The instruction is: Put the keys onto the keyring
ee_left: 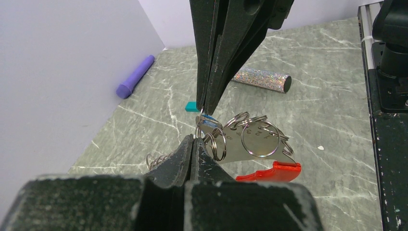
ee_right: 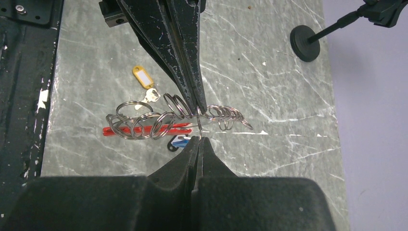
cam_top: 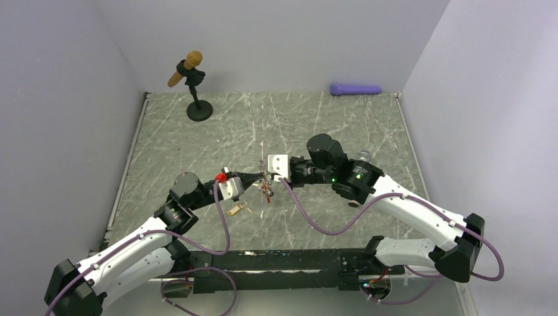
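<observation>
From overhead, the left gripper [cam_top: 258,179] and right gripper [cam_top: 272,170] met tip to tip above the table [cam_top: 368,131]. Both were clamped on the keyring [cam_top: 266,188] hanging between them, and a yellow-tagged key [cam_top: 238,209] lay loose nearby.

From the left wrist, both seemed to pinch one silver ring, its red clip [ee_left: 269,172] dangling. I'd have eased the coil apart gently without letting it slip.

From the right wrist, a blue-tagged key [ee_right: 179,141] showed under the chain; whether it was threaded, I couldn't tell. Numbers on the metal plate were legible from the left wrist.

Left claw [ee_left: 194,140] and right claw [ee_right: 198,140] tip to tip (jaws of both tight together); arms inward
</observation>
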